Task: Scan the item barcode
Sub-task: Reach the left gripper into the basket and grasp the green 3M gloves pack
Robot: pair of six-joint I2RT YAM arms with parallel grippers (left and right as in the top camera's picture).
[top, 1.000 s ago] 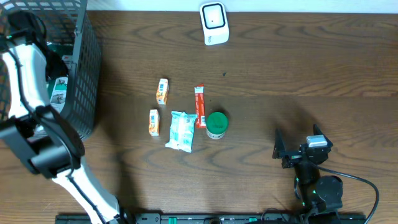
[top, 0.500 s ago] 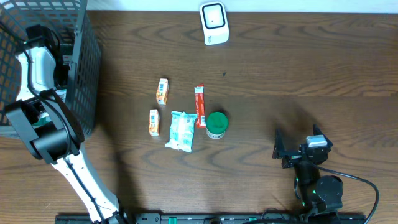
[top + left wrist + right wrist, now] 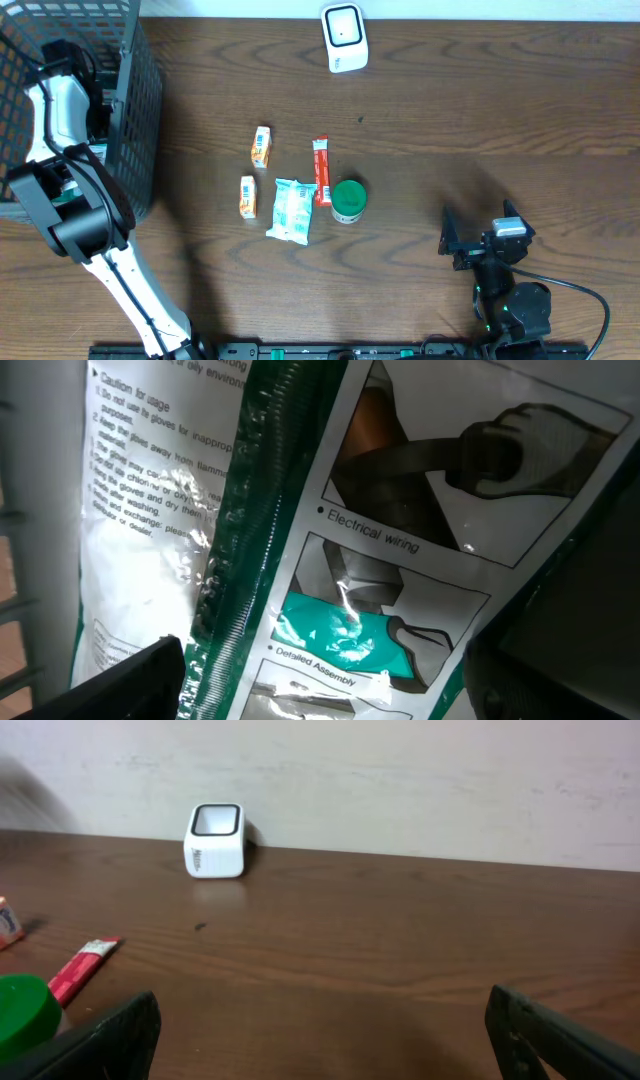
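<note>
Counter (image 3: 450, 120) of dark brown wood fills my overhead view. At its far left corner stands a grey plastic basket (image 3: 140, 90), and my left arm (image 3: 60, 110) reaches down into it. My right arm (image 3: 505, 290) sits near the front right edge, well apart from everything else.

Inside the basket, the left wrist camera is filled by a glove packet (image 3: 400, 560), clear film with a green strip and printed pictures captioned "Electrical wiring" and "Detailed Assembly". The left pincer (image 3: 330, 675) is released: its dark fingers show only in the two lower corners, spread wide, with the packet lying beyond them and not pinched. The right pincer (image 3: 325, 1035) is released too, fingers wide over bare wood, gripping nothing.

At the far edge, mid-counter, stands the white scanner (image 3: 343, 38). In the middle lie a white-and-teal pouch (image 3: 290, 210), a green-lidded tub (image 3: 348, 200) just right of it, a red stick sachet (image 3: 321, 172) touching the tub's left rim, and two small orange cartons (image 3: 261, 146) (image 3: 247, 196) to the left.
</note>
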